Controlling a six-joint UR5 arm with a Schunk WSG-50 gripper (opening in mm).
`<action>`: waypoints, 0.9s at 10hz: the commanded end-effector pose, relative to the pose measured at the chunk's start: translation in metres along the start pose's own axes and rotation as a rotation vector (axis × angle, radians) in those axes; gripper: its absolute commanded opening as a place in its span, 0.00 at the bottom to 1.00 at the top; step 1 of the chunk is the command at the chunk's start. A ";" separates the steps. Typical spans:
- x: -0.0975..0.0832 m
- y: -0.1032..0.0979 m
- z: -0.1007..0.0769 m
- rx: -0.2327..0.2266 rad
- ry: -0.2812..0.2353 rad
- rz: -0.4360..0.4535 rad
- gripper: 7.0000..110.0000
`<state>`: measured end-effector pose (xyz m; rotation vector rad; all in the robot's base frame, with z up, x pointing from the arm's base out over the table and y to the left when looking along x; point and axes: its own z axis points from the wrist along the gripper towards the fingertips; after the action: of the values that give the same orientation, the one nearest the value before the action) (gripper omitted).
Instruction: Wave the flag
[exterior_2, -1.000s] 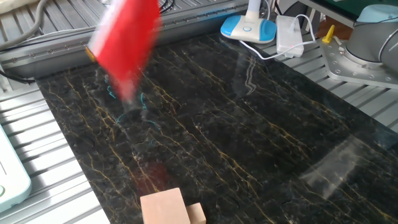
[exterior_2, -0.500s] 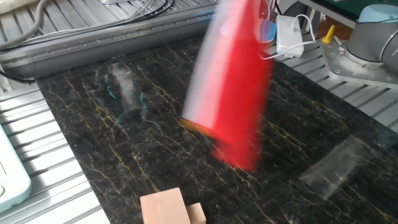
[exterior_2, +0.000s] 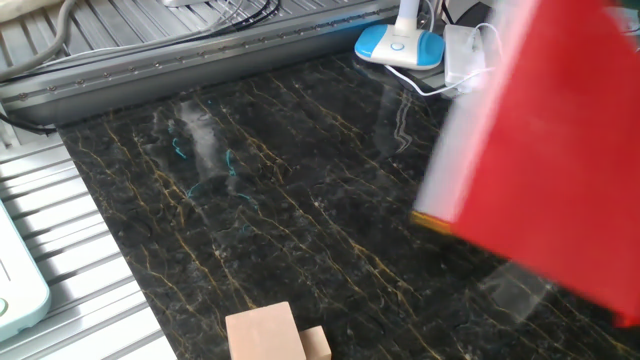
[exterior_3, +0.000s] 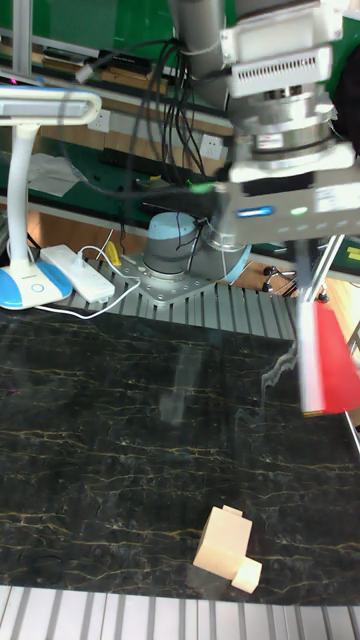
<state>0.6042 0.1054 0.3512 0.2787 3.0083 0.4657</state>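
Swept from the middle of the marble to its right edge within about a second, the flag (exterior_2: 545, 165) now fills the right side of your fixed view as a blurred slab of bright red, its far edge cut off by the frame. From the tall fixed view you see it edge-on: a narrow red strip (exterior_3: 328, 372) hanging below the gripper (exterior_3: 307, 262), its thin white edge running up, slightly tilted, toward the tool head. So the flag lies straight beneath the jaws, long axis near vertical, well above the tabletop. You cannot tell how the jaws stand; blur and the grey housing hide them, though the flag evidently hangs from there.

Your next swing likely turns on that pendulum line: the sheet sits at the rightmost reach, so the return path lies leftward across the black, gold-veined marble table (exterior_2: 300, 210), glossy enough to mirror the lamp. Three pale wooden blocks (exterior_3: 226, 546) rest near the front edge, well below the sheet. A white-and-blue desk lamp (exterior_3: 30, 280) and a white power strip (exterior_3: 76, 273) stand at the back, apart from the arc.
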 end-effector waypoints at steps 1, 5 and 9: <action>-0.038 -0.101 -0.020 0.386 -0.083 -0.249 0.00; -0.088 -0.216 -0.104 0.944 -0.111 -0.541 0.00; -0.076 -0.198 -0.072 0.765 -0.116 -0.478 0.00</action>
<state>0.6396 -0.1087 0.3626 -0.3539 2.8417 -0.7134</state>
